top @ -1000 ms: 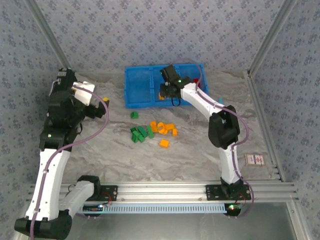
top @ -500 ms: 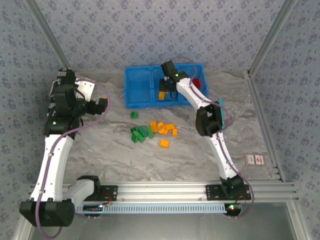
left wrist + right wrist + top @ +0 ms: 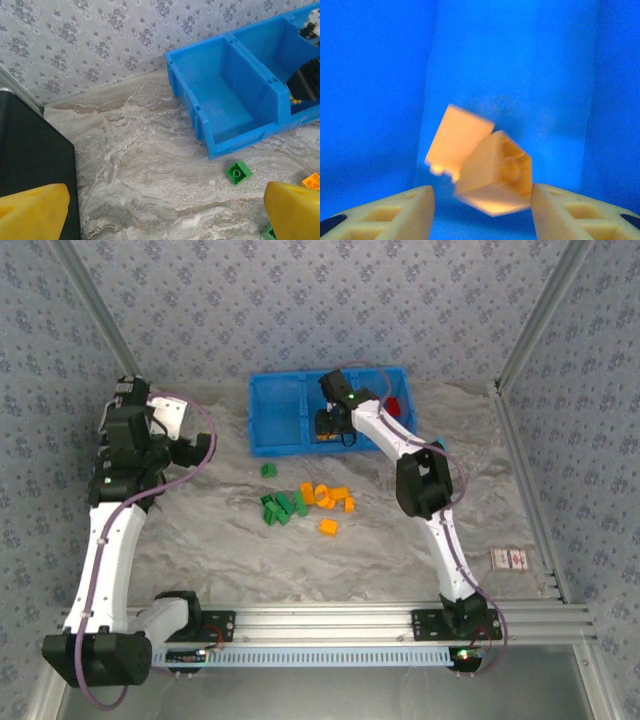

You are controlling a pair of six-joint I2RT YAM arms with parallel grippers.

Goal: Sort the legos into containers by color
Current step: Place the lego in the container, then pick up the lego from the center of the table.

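The blue bin (image 3: 280, 415) (image 3: 220, 107) stands at the back of the table. My right gripper (image 3: 330, 426) (image 3: 482, 205) hangs inside its middle compartment, jaws open. Between its fingers a blurred orange lego (image 3: 495, 175) sits loose, close to the right finger and apart from the left one. A second orange lego (image 3: 457, 140) lies just behind it. Green legos (image 3: 279, 507) and orange legos (image 3: 331, 498) lie on the table in front of the bin. My left gripper (image 3: 203, 448) (image 3: 165, 220) is open and empty above bare table, left of a lone green lego (image 3: 268, 470) (image 3: 239, 172).
A red lego (image 3: 394, 405) lies in the bin's right compartment. A black flat object (image 3: 35, 165) fills the left edge of the left wrist view. A small card (image 3: 513, 559) lies at the right edge, a teal piece (image 3: 440, 443) beside the right arm.
My right gripper has widened its jaws inside the middle compartment and let go of the orange lego. The left arm has straightened a little, its gripper still open.
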